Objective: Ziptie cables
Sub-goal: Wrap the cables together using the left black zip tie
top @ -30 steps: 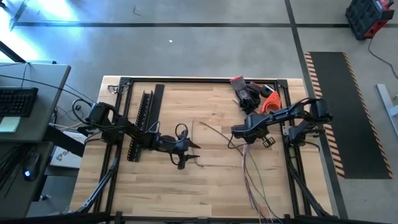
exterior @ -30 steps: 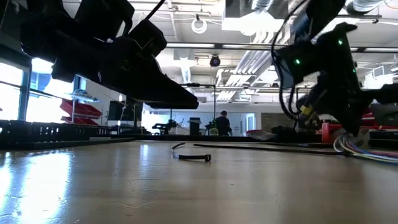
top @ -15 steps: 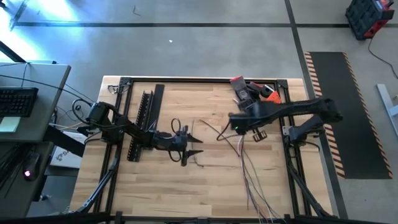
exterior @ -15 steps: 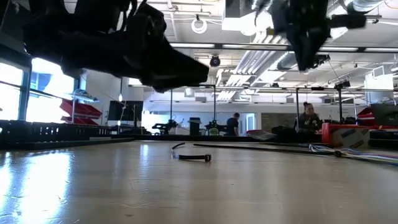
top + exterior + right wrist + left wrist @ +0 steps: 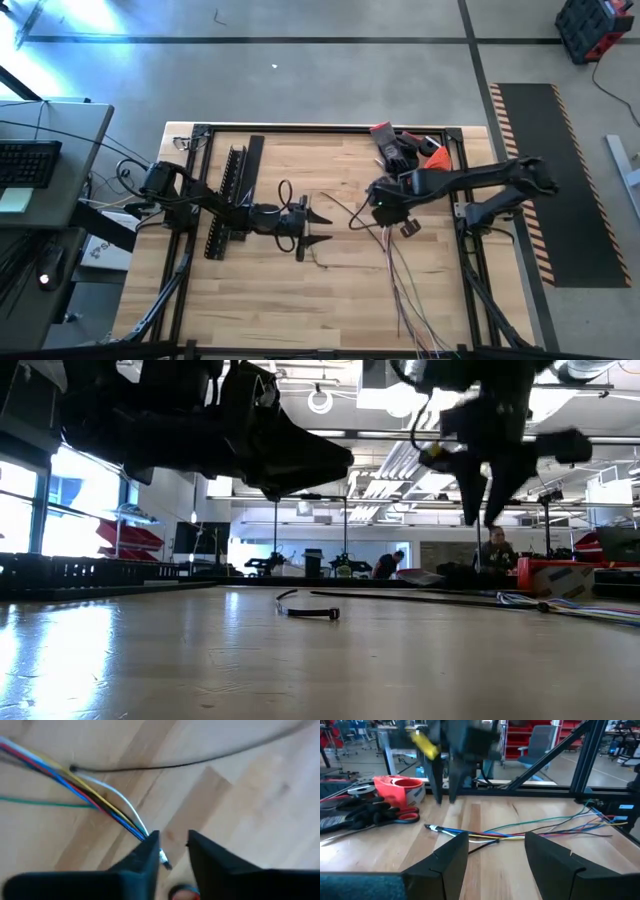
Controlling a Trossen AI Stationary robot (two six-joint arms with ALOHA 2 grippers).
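The cables are a bunch of thin coloured wires lying on the wood, running from mid-table toward the near edge. They also show in the left wrist view as cables and in the right wrist view as cables. A thin black zip tie lies just left of the cables near their end, and it shows from above as zip tie. My right gripper hovers above that end, fingers pointing down and slightly open. My left gripper floats open to the left of the cables, fingers level.
A slotted black rail and a flat black strip lie under the left arm. Black gloves, scissors and an orange roll sit at the far right corner. A small black piece lies mid-table. People stand in the room beyond.
My right gripper rose from low beside the cables' end, swung toward the table's left and now hangs with fingers pointing down over that end. The cables lie flat. My left gripper moved up and a little toward the table's right.
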